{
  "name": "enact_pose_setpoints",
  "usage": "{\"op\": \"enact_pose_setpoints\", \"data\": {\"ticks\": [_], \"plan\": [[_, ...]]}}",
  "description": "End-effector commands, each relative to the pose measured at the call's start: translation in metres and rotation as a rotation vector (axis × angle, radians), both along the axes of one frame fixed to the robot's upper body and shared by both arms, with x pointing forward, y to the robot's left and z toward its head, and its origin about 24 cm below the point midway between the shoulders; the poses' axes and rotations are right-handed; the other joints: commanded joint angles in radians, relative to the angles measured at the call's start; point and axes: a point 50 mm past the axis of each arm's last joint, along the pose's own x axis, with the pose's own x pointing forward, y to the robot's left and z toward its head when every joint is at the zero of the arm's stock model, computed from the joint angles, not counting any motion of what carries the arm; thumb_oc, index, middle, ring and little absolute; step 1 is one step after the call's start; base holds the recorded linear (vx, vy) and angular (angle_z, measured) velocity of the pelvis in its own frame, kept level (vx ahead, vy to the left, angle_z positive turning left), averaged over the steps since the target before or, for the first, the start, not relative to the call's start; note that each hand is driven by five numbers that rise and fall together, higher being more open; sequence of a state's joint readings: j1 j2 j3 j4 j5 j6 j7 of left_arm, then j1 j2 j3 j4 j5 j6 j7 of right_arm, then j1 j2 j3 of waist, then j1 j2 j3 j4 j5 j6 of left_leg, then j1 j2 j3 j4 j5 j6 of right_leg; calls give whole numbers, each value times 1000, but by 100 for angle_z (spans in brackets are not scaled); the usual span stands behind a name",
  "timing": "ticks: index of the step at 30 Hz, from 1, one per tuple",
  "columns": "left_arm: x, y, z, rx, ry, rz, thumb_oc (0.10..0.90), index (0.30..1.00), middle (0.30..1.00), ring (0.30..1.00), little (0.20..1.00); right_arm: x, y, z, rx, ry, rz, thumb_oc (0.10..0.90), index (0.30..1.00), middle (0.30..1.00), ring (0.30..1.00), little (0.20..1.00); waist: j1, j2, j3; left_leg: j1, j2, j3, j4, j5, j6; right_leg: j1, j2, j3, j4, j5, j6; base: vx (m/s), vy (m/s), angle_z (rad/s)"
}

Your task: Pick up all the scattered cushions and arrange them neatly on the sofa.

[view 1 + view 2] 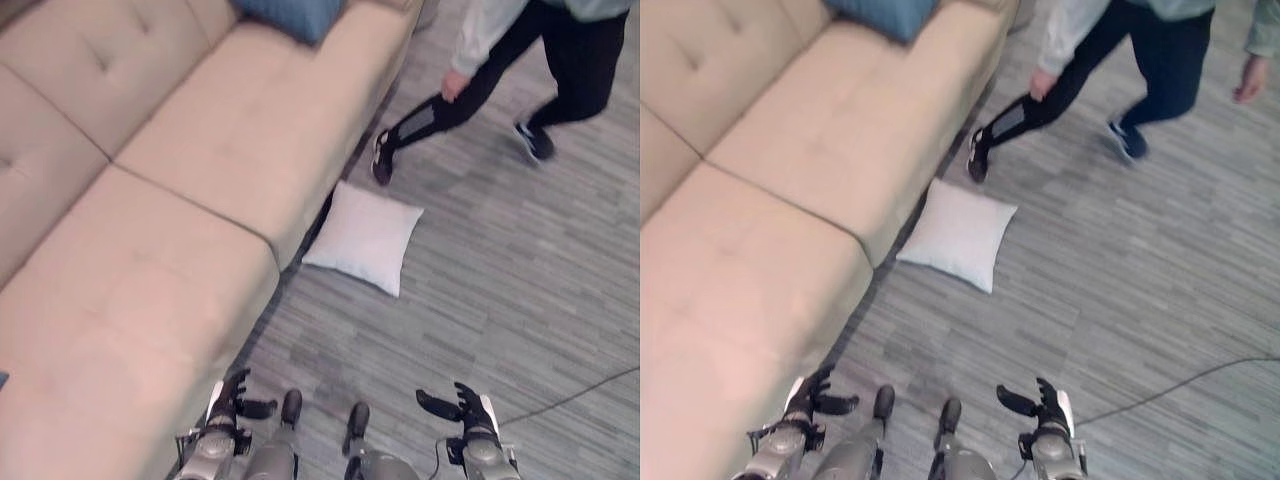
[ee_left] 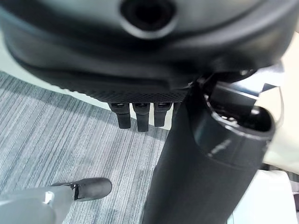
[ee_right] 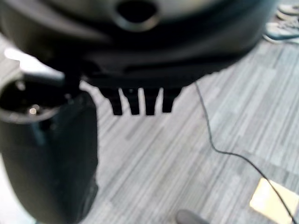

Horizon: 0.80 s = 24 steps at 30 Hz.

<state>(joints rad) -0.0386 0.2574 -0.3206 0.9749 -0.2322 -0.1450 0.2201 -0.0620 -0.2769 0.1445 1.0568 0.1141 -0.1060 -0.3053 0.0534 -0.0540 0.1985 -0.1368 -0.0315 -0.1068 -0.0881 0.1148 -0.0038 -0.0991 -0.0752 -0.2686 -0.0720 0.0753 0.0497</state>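
Fingers of both hands hang straight and relaxed, thumbs standing out, nothing held: the left hand (image 1: 228, 405) low at the near left just beside the sofa (image 1: 190, 150) front, the right hand (image 1: 468, 410) low at the near right over the floor (image 1: 520, 280).

One white cushion (image 1: 363, 236) lies flat on the floor, its far left corner tucked against the sofa base, well ahead of both hands. A blue cushion (image 1: 290, 15) already sits on the far seat. A person (image 1: 530, 50) is stepping by at the far right, one shoe (image 1: 382, 158) just beyond the white cushion.

The step in hand looks like the approach to the white cushion, with pickup not yet begun. To do it well, I would close in squarely first so that both hands can reach it. Then take it from two opposite edges, fingers under and thumbs on top, since it is soft and will sag from a one-handed pinch. Lift clear of the sofa edge before swinging left to the seat. The person's foot is close, so waiting until it moves off seems wise.
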Motion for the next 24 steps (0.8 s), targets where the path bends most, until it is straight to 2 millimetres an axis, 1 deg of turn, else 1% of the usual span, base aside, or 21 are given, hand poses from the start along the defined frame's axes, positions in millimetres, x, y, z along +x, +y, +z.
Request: {"op": "enact_pose_setpoints", "data": {"ticks": [1,2,4,6,8,9,11,12,14,15,16,18,19,20,22,23,24], "plan": [[20,-6,8,-17,-67,-16,800,900,900,900,900,-1,-12,5,-40,-13,16,800,900,900,900,900,10,-4,-13,-26,-9,40,95,-157,0,13,-58,15,107,-97,93,83,74,-4],[14,-3,6,-23,-53,2,800,900,900,900,900,-12,-14,-1,-28,38,-2,800,900,900,900,900,21,2,-30,7,-18,32,111,-182,16,19,-71,22,166,-107,102,104,108,-3],[14,-3,6,-32,-59,3,800,900,900,900,900,-19,-15,-4,-24,65,-4,800,900,900,900,900,25,5,-30,24,-28,24,139,-204,33,11,-87,32,244,-102,111,80,108,-10],[13,-3,7,-34,-62,2,800,900,900,900,900,-21,-16,-5,-19,66,-10,800,900,900,900,900,21,7,-16,38,-39,15,169,-218,51,-9,-105,44,353,-51,130,18,70,-10],[15,-3,8,-31,-69,-10,800,900,900,900,900,-23,-14,-6,-8,74,-9,800,900,900,900,900,10,22,2,49,-33,0,179,-217,64,-54,-102,67,466,-19,131,-9,55,12],[16,-4,8,-30,-69,-18,800,900,900,900,900,-23,-13,-6,-7,73,-9,800,900,900,900,900,8,29,10,53,-28,-5,184,-217,68,-71,-95,77,506,-28,128,-10,42,19],[15,-6,8,-28,-66,-31,800,900,900,900,900,-26,-12,-8,-1,82,-9,800,900,900,900,900,5,35,12,70,-25,-13,176,-219,68,-97,-79,93,530,-50,115,42,24,17],[15,-6,7,-26,-63,-35,800,900,900,900,900,-27,-12,-8,-1,85,-8,800,900,900,900,900,4,33,9,79,-27,-17,170,-220,66,-102,-74,95,513,-61,109,100,-18,10],[16,-6,7,-22,-57,-35,800,900,900,900,900,-25,-11,-9,4,89,3,800,900,900,900,900,-1,27,1,93,-23,-17,154,-226,60,-101,-61,86,438,-99,93,127,-76,3],[17,-5,7,-20,-56,-35,800,900,900,900,900,-24,-10,-9,6,91,10,800,900,900,900,900,-3,22,-3,99,-23,-17,149,-231,55,-104,-55,83,393,-104,88,142,-109,-5],[18,-6,7,-19,-58,-38,800,900,900,900,900,-24,-9,-9,9,92,16,800,900,900,900,900,-8,14,-6,104,-27,-18,147,-235,53,-121,-45,87,341,-97,87,154,-114,-7],[22,-9,9,-28,-73,-46,800,900,900,900,900,-24,-9,-9,14,94,12,800,900,900,900,900,-20,12,-6,132,-26,-35,136,-245,45,-164,-18,104,277,-70,90,182,-129,-8],[23,-11,10,-33,-82,-55,800,900,900,900,900,-24,-9,-9,20,92,8,800,900,900,900,900,-25,10,-7,142,-29,-41,133,-249,41,-166,-14,103,259,-65,92,189,-148,-7],[24,-13,11,-41,-88,-61,800,900,900,900,900,-25,-9,-9,21,90,2,800,900,900,900,900,-29,9,-10,150,-28,-47,131,-256,36,-158,-13,104,240,-63,97,185,-156,2],[21,-18,9,-50,-80,-67,800,900,900,900,900,-30,-7,-11,33,95,1,800,900,900,900,900,-38,2,-24,164,-31,-50,130,-270,27,-126,8,131,203,-62,82,172,-156,23],[21,-18,9,-50,-79,-67,800,900,900,900,900,-30,-7,-11,33,95,1,800,900,900,900,900,-38,2,-24,165,-30,-50,130,-270,27,-124,9,131,203,-62,82,270,-278,26],[21,-25,7,-69,-73,-80,800,900,900,900,900,-31,-10,-10,26,92,-6,800,900,900,900,900,-42,7,-43,167,-8,-32,156,-284,-7,-70,14,111,155,-75,66,193,-203,16]]}}
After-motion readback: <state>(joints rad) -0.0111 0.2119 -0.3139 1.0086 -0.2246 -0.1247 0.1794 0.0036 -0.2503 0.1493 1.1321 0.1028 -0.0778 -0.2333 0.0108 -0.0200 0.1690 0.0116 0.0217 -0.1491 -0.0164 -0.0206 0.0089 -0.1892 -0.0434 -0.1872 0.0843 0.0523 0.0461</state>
